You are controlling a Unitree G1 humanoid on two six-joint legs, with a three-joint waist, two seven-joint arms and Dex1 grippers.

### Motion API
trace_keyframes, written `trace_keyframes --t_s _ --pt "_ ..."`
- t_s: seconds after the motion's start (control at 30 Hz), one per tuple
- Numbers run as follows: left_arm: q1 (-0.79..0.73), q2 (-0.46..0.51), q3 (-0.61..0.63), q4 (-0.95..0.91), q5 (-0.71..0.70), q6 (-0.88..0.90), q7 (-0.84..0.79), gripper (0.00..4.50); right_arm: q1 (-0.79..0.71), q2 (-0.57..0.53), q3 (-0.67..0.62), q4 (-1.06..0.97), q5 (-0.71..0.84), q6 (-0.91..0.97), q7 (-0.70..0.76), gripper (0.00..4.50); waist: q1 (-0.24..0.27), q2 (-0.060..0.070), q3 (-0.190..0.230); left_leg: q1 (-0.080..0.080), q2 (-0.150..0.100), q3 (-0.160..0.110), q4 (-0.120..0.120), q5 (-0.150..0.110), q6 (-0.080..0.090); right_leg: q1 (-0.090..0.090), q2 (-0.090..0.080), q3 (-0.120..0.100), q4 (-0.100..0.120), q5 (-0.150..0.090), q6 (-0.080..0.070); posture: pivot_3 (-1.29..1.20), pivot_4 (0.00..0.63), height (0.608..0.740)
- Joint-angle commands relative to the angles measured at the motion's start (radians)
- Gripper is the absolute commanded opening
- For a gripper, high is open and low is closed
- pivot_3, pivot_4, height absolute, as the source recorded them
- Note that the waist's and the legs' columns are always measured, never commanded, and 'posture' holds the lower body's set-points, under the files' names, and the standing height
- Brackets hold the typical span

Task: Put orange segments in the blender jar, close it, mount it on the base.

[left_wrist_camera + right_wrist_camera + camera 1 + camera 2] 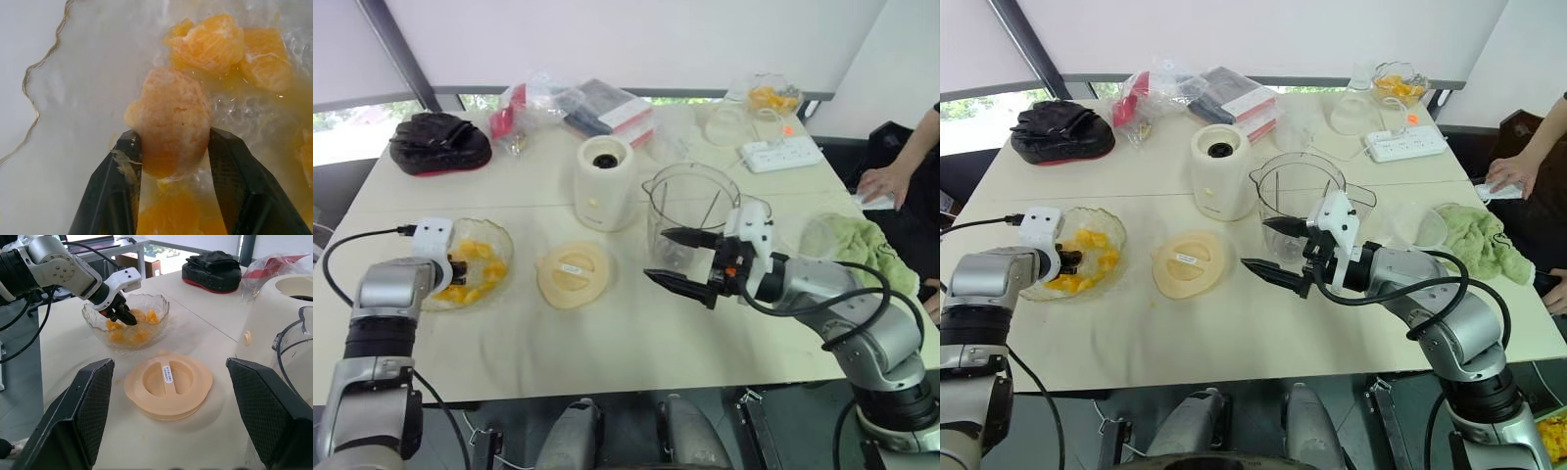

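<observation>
Several orange segments point(478, 264) lie in a clear glass bowl point(501, 245) at the table's left. My left gripper point(458, 270) reaches down into that bowl. In the left wrist view its two black fingers point(120, 171) press on both sides of one orange segment point(172, 122). The blender jar point(690, 196) stands upright and uncovered near the table's middle, right of the cream base point(604, 183). Its cream lid point(573, 274) lies flat on the table. My right gripper point(655, 255) hovers open just in front of the jar, pointing left, with nothing between its fingers.
A black bag point(440, 142) and plastic-wrapped packages point(597, 108) sit at the back. A power strip point(781, 154), a second glass bowl with fruit point(771, 96) and a green cloth point(857, 245) are on the right, near a person's hand point(886, 181).
</observation>
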Motion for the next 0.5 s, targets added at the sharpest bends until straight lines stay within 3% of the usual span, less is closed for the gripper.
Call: trace_keyframes --t_s 0.03,0.07,0.13,0.23,0.5 --pt "0.002 0.005 0.0 -0.014 0.018 0.0 -0.001 2.0 -0.009 0.001 -0.013 -0.031 0.0 -0.014 0.004 3.86 0.0 0.0 0.0 0.0 0.0 0.0 0.0 0.0 0.0 0.0 0.0 0.0 0.0 0.0 0.0 0.0 0.15 0.74" --pt "0.003 0.004 0.001 -0.016 0.019 -0.003 -0.002 2.0 -0.009 0.001 -0.013 -0.031 -0.001 -0.014 0.005 3.86 0.0 0.0 0.0 0.0 0.0 0.0 0.0 0.0 0.0 0.0 0.0 0.0 0.0 0.0 0.0 0.0 0.15 0.74" --pt "0.005 -0.001 0.007 -0.02 0.02 -0.008 0.001 1.48 -0.01 0.002 -0.012 -0.03 -0.003 -0.014 0.005 3.86 0.0 0.0 0.0 0.0 0.0 0.0 0.001 0.0 0.0 0.0 0.0 0.0 0.0 0.0 0.0 0.0 0.15 0.74" --pt "0.011 -0.002 0.003 -0.036 0.023 -0.015 -0.002 0.33 -0.011 0.001 -0.01 -0.028 -0.009 -0.016 0.009 3.86 0.0 0.0 0.0 0.0 0.0 0.0 0.001 0.0 0.0 0.0 0.0 0.0 0.001 0.0 0.0 0.0 0.15 0.74" --pt "0.039 -0.001 0.014 -0.086 0.014 0.005 -0.013 0.33 -0.01 0.002 -0.007 -0.026 -0.017 -0.017 0.013 3.86 0.0 0.0 0.0 0.0 0.0 0.0 0.001 0.0 0.0 0.0 0.0 0.0 0.001 0.0 0.0 0.0 0.15 0.74"
